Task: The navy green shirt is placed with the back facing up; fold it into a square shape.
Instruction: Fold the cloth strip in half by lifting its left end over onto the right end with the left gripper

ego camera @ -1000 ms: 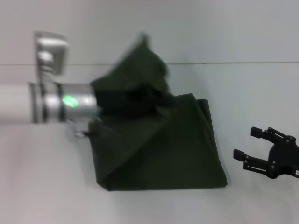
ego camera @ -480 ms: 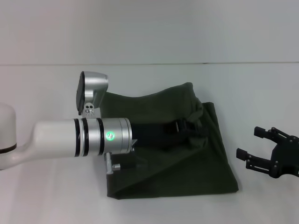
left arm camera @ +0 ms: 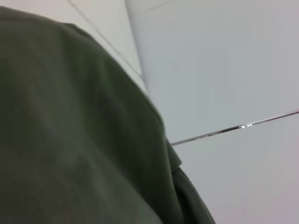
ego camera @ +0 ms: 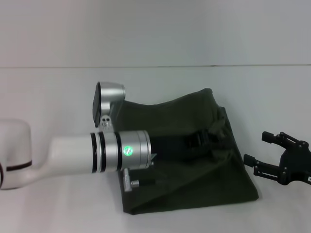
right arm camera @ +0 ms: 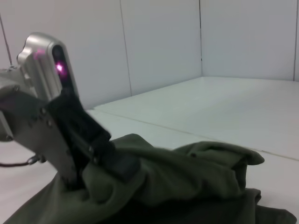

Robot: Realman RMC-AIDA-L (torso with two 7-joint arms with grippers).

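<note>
The large dark olive-green soft cotton shirt (ego camera: 194,160) is lying on the white bench (ego camera: 58,97), partly folded into a rumpled, roughly four-sided heap with a raised ridge of cloth running across its middle. The left arm, a white and silver tube with a green light, is reaching across from the robot's left, and its black left claw (ego camera: 206,138) is sitting in the ridge near the shirt's right side, with green fabric bunching around its fingers; it is appearing to pinch a fold of the shirt, though the fingertips are buried in cloth. In the left wrist view the green cloth (left arm camera: 70,130) is filling most of the frame, right against the camera. In the right wrist view the left arm's black finger section is pressing into the gathered fabric (right arm camera: 187,186). The black right claw (ego camera: 268,150) is hovering over bare bench just beside the shirt's right edge, fingers spread apart and gripping nothing
</note>
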